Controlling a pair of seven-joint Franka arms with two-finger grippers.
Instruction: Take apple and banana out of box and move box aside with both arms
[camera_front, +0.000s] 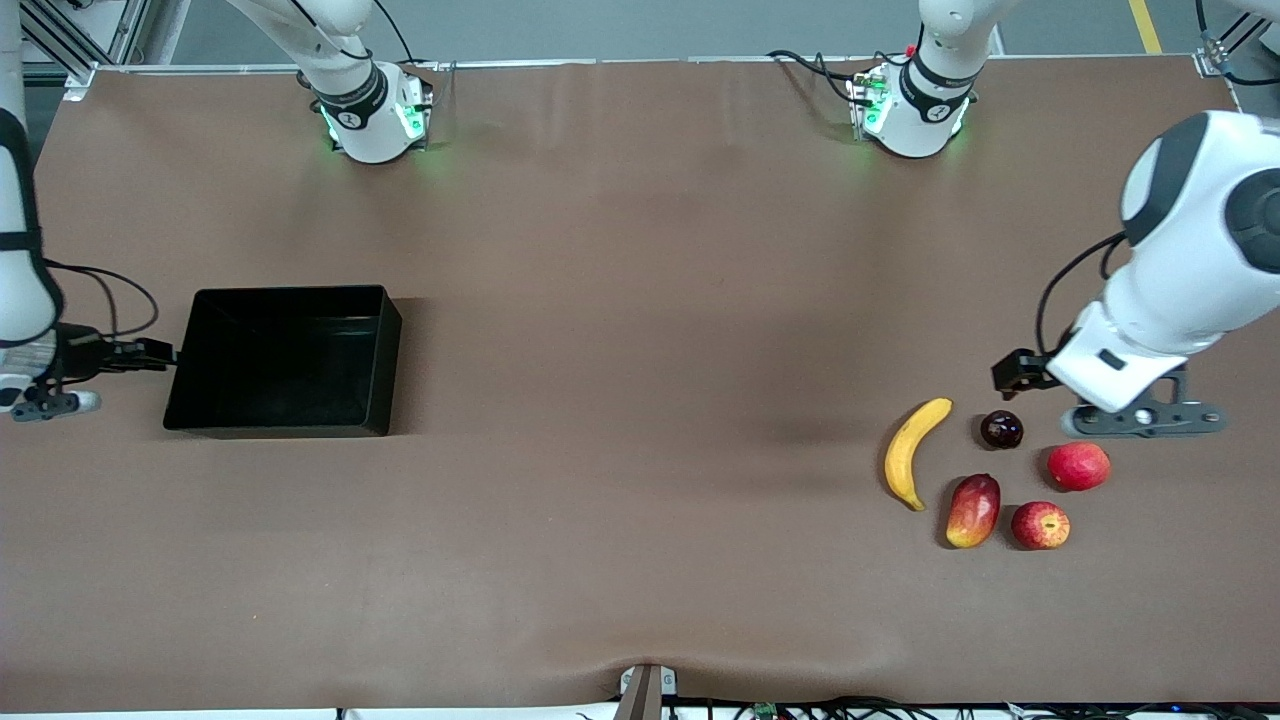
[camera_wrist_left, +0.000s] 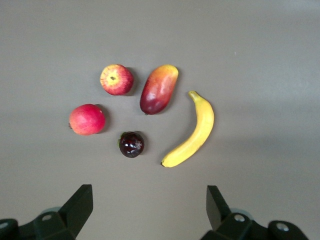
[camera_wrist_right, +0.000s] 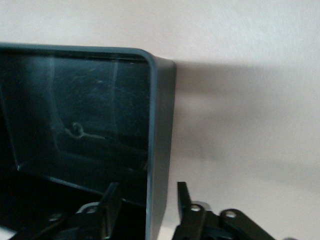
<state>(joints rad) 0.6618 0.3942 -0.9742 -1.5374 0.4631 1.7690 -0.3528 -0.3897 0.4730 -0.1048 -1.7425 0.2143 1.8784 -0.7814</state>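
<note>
The front view showed a brown mat covering the table, faintly creased, with grey floor along the robots' edge; the right arm's end held the right gripper at the wall of the black box that faces that end; the right wrist view placed one finger inside that wall and one outside, a narrow gap showing on each side of the rim, so the fingers straddled the wall without pinching it. The box sat flat on the mat, well apart from the fruit. Toward the left arm's end lay the banana; beside it a small dark fruit; nearer the front camera the mango and the streaked apple; between apple and arm a plain red fruit. The left gripper hung over the mat just beside the dark fruit; its fingers stood wide apart and held nothing.
</note>
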